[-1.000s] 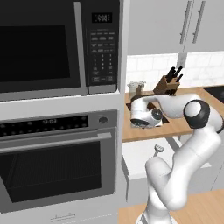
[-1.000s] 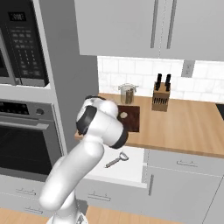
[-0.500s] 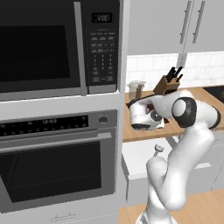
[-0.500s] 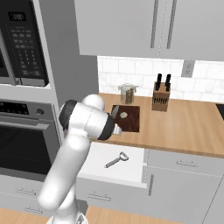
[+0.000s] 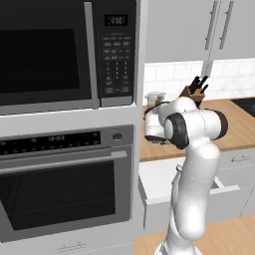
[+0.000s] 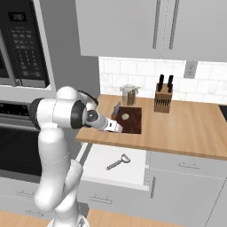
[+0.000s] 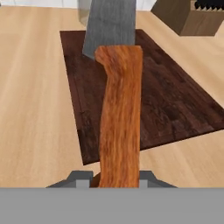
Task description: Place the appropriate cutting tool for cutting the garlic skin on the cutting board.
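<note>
— Two fingers of our gripper (image 7: 116,177) are pinching the knife (image 7: 119,118) by the bottom of its orange-red handle, and we are seeing the grey blade pointing away from the hand, over the far part of the cutting board (image 7: 175,105).

— Are we holding it over the board or touching it?

— We are holding it in the air; from the right base camera the gripper (image 6: 116,126) is hanging at the near left edge of the cutting board (image 6: 133,122), with the knife (image 6: 116,111) sticking up and toward the board.

— Where is the garlic sitting?

— We are seeing the garlic (image 6: 125,116) lying on the board, just beyond the knife.

— What else are we looking at?

— A knife block (image 6: 162,98) is standing on the counter (image 6: 190,128) to the right, a glass jar (image 6: 129,94) is standing behind the board, and a grey utensil (image 6: 118,162) is lying in the open drawer (image 6: 113,166) below.
</note>
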Controlling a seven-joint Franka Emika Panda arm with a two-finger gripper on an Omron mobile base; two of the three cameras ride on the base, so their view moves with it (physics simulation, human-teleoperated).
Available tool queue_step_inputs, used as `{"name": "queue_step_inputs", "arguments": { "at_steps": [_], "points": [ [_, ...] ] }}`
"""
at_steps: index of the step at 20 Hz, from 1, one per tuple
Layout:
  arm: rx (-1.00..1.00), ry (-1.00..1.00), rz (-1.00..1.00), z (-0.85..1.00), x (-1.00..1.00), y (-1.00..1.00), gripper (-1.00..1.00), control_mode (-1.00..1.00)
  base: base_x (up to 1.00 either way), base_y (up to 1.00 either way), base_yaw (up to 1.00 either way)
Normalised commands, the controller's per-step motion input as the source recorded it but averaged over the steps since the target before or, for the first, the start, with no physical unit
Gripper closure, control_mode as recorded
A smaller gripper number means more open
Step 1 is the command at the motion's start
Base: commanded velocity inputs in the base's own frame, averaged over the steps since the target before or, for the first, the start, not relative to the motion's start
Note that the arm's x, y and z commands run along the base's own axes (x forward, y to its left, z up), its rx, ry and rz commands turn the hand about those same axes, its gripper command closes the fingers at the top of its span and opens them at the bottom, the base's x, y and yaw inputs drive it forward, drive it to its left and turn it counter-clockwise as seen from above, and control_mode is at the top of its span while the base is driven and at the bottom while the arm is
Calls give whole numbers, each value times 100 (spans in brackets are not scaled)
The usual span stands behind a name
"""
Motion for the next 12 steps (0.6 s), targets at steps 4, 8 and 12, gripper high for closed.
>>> {"name": "queue_step_inputs", "arguments": {
  "at_steps": [4, 8, 12],
  "points": [
    [6, 7, 0, 1, 58, -47, 100, -100, 0, 0, 0],
    [6, 6, 0, 9, 71, -29, 100, -100, 0, 0, 0],
    [5, 0, 0, 47, 58, -5, -100, -100, 0, 0, 0]
  ]
}}
